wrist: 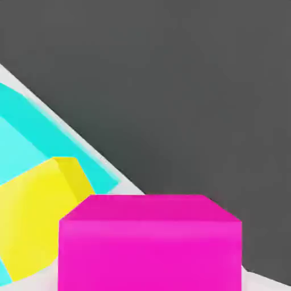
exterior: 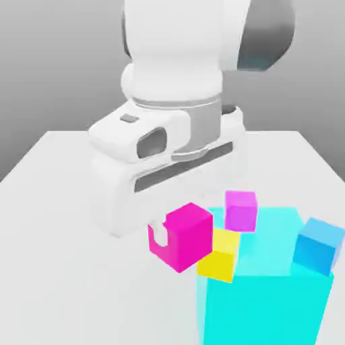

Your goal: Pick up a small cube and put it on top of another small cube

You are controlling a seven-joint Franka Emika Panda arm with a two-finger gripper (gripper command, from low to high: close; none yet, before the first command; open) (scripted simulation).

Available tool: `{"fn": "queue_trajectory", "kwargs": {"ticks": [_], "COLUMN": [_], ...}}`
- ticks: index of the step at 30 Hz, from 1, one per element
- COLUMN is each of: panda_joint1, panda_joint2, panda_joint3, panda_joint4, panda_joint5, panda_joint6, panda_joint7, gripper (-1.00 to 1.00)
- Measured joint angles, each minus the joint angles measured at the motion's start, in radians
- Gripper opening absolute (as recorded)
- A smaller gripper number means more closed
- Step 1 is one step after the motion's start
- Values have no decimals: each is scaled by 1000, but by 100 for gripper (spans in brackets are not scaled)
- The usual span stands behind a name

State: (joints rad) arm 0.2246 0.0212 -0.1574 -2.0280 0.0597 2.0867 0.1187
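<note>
- Just beside the big cyan block (exterior: pixel 269 296), on the exterior view's left of it, the small hot-pink cube (exterior: pixel 182 236) hangs off the table (exterior: pixel 60 222), tilted a little.
- The gripper (exterior: pixel 162 232) has its fingers clamped on the pink cube; a white fingertip (exterior: pixel 159 234) shows pressed against the cube's side face, so the jaws stand narrow, holding the cube.
- In the hand view the pink cube (wrist: pixel 149 241) sits right under the camera, with the yellow cube (wrist: pixel 40 210) beyond it and the cyan block (wrist: pixel 23 136) behind that.
- The yellow cube (exterior: pixel 221 255) lies next to the pink cube's lower edge, against the cyan block's near corner; I cannot tell whether the two touch.
- A lighter violet-magenta cube (exterior: pixel 240 210) rests on the cyan block's top, and a blue cube (exterior: pixel 318 246) sits at its near corner on the exterior view's right.
- Progress, as I judge it: the pick is done, the cube is lifted and carried; setting it squarely on another small cube and letting go remain.
</note>
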Motion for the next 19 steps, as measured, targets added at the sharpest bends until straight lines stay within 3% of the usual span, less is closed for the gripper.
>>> {"fn": "queue_trajectory", "kwargs": {"ticks": [5, 9, 10, 16, 19], "panda_joint1": [47, 120, 135, 129, 117], "panda_joint2": [-27, 11, 21, 26, -4], "panda_joint3": [109, 185, 185, 181, 180], "panda_joint4": [19, -59, -75, -83, -32], "panda_joint5": [-32, -54, -55, -58, -59], "panda_joint6": [-70, 32, 57, 71, -9], "panda_joint7": [-34, -67, -68, -68, -69], "gripper": [-100, -100, 100, 100, 100]}}
